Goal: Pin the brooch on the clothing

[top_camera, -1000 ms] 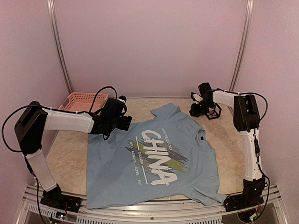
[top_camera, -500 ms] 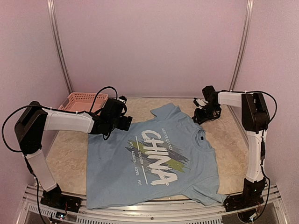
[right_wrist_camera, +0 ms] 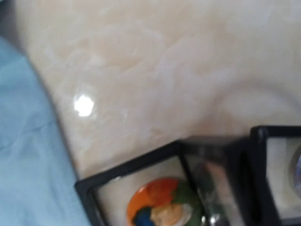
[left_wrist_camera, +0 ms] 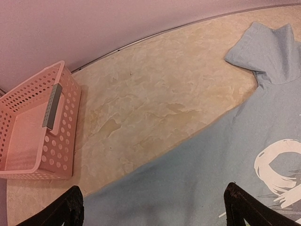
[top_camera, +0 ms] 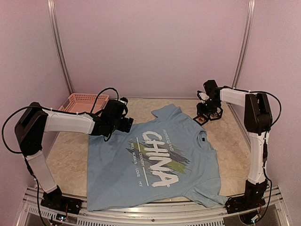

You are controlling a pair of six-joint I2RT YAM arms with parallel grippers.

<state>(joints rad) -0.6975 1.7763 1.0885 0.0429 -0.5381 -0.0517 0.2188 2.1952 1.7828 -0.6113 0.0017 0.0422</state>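
Observation:
The light blue T-shirt (top_camera: pixel 155 157) with white "CHINA" lettering lies flat on the table; it also fills the bottom right of the left wrist view (left_wrist_camera: pixel 197 174). My left gripper (top_camera: pixel 125 124) hovers over the shirt's left edge, jaws wide open and empty, with both fingertips (left_wrist_camera: pixel 71 208) at the bottom corners of its view. My right gripper (top_camera: pixel 206 112) is at the far right, just above a black-framed display box (top_camera: pixel 202 118). The blurred right wrist view shows a round orange, green and blue brooch (right_wrist_camera: pixel 162 206) inside that box (right_wrist_camera: pixel 127 176). My right fingers do not show clearly.
A pink perforated basket (top_camera: pixel 80 102) stands at the far left, also in the left wrist view (left_wrist_camera: pixel 33 136). A second black frame (right_wrist_camera: pixel 277 176) adjoins the brooch box on its right. Beige marble-patterned tabletop (left_wrist_camera: pixel 155 94) surrounds the shirt; walls enclose the back and sides.
My right arm has swung its forearm outward and shifted the gripper slightly over the black box. My left arm and the shirt have not moved.

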